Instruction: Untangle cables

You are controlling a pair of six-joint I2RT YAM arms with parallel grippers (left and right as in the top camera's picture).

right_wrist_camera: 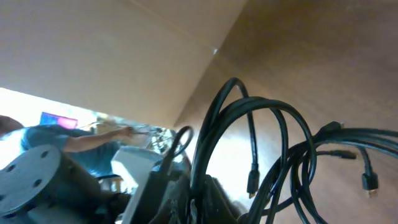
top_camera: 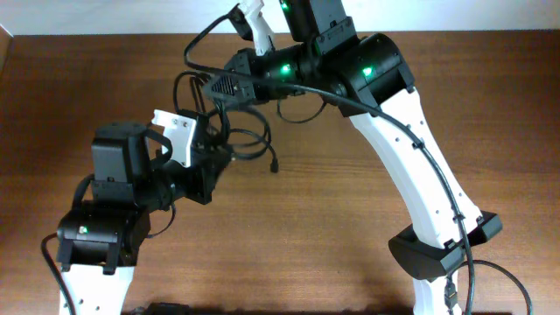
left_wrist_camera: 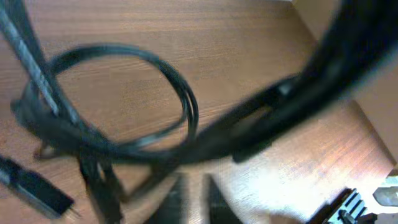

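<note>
A tangle of black cables (top_camera: 249, 140) hangs over the wooden table at upper centre, with one loose plug (top_camera: 274, 166) below it. My right gripper (top_camera: 216, 87) is shut on a black cable (right_wrist_camera: 208, 143) and holds a bundle lifted off the table; other loops and plugs (right_wrist_camera: 252, 180) hang beside it. My left gripper (top_camera: 213, 164) is just left of the tangle. In the blurred left wrist view its fingers (left_wrist_camera: 196, 199) stand slightly apart with bare table between them, below a cable loop (left_wrist_camera: 186, 106). A plug (left_wrist_camera: 37, 190) lies at the left.
The wooden table (top_camera: 350, 219) runs to a pale wall at the back. The right arm (top_camera: 411, 149) arcs over the table's right half. The left arm's base (top_camera: 96, 236) is at the front left.
</note>
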